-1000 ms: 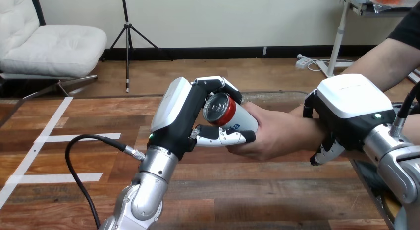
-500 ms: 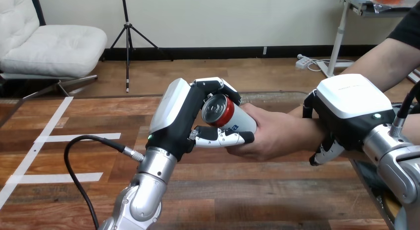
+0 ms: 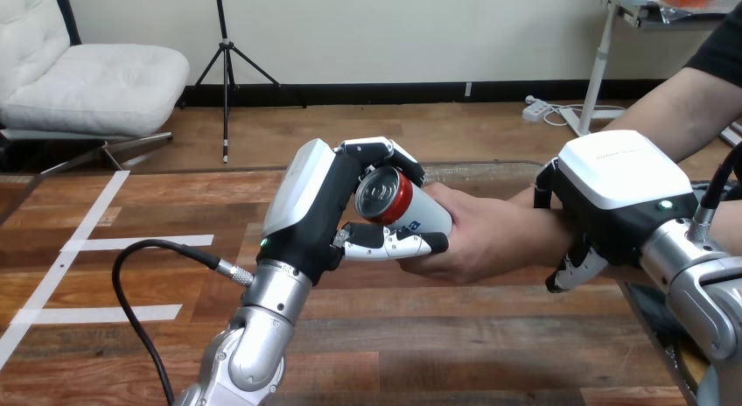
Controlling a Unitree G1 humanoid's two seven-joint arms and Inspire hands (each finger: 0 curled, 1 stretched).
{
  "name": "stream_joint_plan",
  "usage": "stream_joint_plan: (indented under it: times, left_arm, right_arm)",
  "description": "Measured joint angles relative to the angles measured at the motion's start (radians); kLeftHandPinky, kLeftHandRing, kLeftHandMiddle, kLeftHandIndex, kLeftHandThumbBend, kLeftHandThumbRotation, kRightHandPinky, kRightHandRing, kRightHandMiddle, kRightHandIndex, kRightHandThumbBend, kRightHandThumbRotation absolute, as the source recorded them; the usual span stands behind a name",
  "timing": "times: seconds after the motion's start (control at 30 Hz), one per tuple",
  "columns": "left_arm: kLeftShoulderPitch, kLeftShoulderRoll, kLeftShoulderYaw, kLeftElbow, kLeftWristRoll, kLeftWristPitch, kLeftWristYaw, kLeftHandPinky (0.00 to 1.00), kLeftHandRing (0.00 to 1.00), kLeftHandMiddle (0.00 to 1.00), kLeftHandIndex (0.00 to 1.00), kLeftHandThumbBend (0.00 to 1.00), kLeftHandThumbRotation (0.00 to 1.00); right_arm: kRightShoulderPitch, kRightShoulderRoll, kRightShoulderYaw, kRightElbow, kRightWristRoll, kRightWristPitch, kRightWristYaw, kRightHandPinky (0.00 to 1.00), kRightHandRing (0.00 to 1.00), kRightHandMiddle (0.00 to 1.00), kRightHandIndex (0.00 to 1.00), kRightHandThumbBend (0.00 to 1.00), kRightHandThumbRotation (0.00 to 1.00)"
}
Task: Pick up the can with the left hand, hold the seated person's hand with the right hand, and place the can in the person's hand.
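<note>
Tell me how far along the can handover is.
Done: the can is lifted off the table, and the right hand clasps the person's wrist. In hand: the left hand grips the can while the person's hand wraps its far end. Left: the left hand releasing it.

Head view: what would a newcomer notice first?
The can at mid-view, red-rimmed and tilted, sits between the left hand's curled fingers and thumb, while the person's hand wraps its other end. At right, the right hand clasps the person's wrist above the wooden table.
</note>
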Motion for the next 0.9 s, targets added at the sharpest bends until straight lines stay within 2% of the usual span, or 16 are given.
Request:
stream_joint_plan:
  times: [0.47, 0.9]
  left_arm:
    - [0.0, 0.0, 0.0, 0.0, 0.001, 0.0, 0.004, 0.33, 0.39, 0.47, 0.49, 0.67, 0.0]
    - [0.0, 0.0, 0.0, 0.0, 0.002, 0.0, 0.005, 0.33, 0.39, 0.47, 0.5, 0.67, 0.0]
  right_arm:
    - [0.0, 0.0, 0.0, -0.004, -0.001, 0.005, 0.007, 0.1, 0.17, 0.25, 0.48, 0.87, 0.0]
    - [0.0, 0.0, 0.0, -0.006, -0.002, 0.007, 0.017, 0.11, 0.17, 0.27, 0.48, 0.87, 0.0]
